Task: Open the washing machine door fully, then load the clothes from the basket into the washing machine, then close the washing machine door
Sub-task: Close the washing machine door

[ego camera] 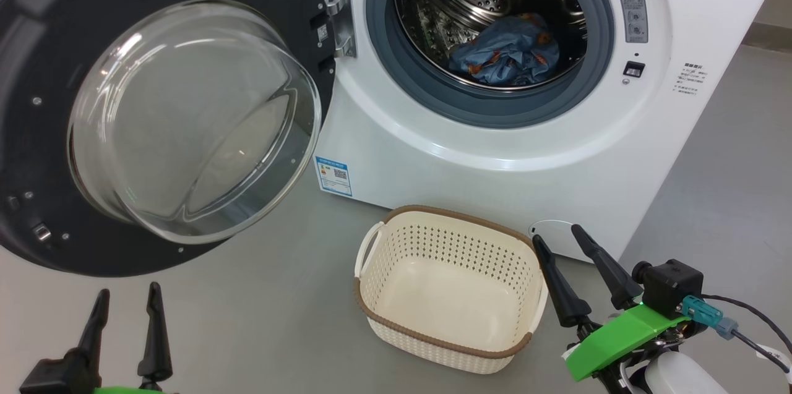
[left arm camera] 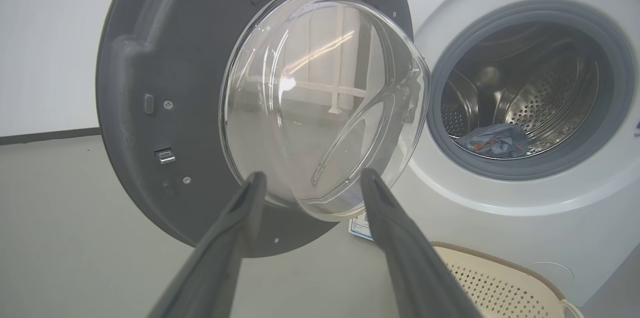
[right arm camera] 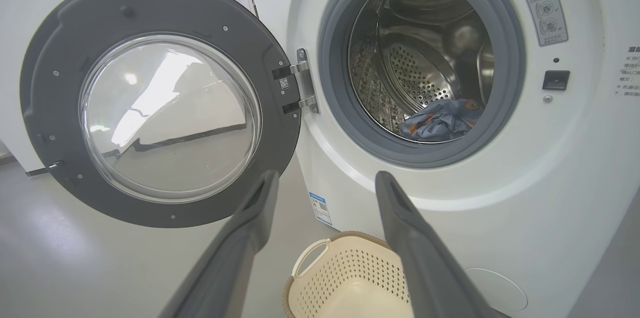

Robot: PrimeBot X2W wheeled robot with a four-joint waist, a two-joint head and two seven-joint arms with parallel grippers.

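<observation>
In the head view, my left hand (ego camera: 128,289) and right hand (ego camera: 557,233) both hang with fingers spread, holding nothing. The basket (ego camera: 455,214) sits bare on the floor before the washing machine (ego camera: 495,165). The clothes (ego camera: 504,54) lie inside the drum, and the washing machine door (ego camera: 192,115) stands swung wide on my left.

In the left wrist view, my spread fingers (left arm camera: 240,218) frame the lower edge of the door's glass bowl (left arm camera: 320,108), apparently clear of it. I judge the door heavy and rigid, and the glass slick and curved, so a poor place to push.

In the right wrist view, the hinge (right arm camera: 302,83) sits on the door's drum side. I would press the dark rim (right arm camera: 45,83) opposite it for leverage.
</observation>
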